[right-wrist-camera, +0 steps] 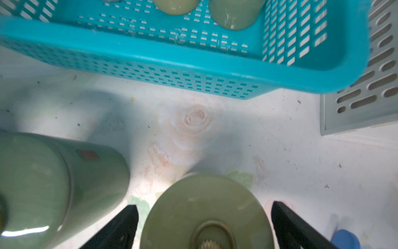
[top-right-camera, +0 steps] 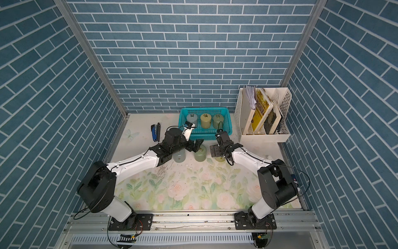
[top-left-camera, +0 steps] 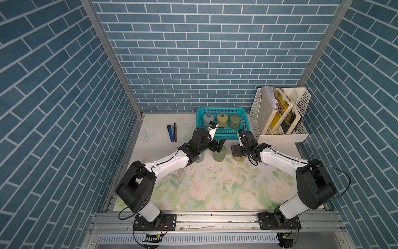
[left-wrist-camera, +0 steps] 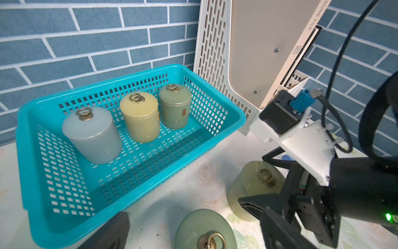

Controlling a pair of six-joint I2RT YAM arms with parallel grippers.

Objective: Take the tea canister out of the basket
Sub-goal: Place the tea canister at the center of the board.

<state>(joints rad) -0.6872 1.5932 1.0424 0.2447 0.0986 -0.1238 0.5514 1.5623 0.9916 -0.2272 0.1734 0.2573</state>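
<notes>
Your right tool (right-wrist-camera: 204, 224): jaws spread wide, straddling olive tea canister (right-wrist-camera: 206, 213) on table (right-wrist-camera: 280, 151); visible gap each side, no contact with canister wall. Canister upright, outside basket (right-wrist-camera: 193, 62), just in front of its near rim. Second green canister (right-wrist-camera: 53, 183) stands beside it on table. Your left tool (top-left-camera: 219, 146): above middle canister (top-left-camera: 219, 155); jaw state cannot be told. Basket holds three canisters: grey (left-wrist-camera: 94, 133), yellow (left-wrist-camera: 140, 118), green (left-wrist-camera: 175, 106). White file rack (top-left-camera: 280, 112) beside basket.
</notes>
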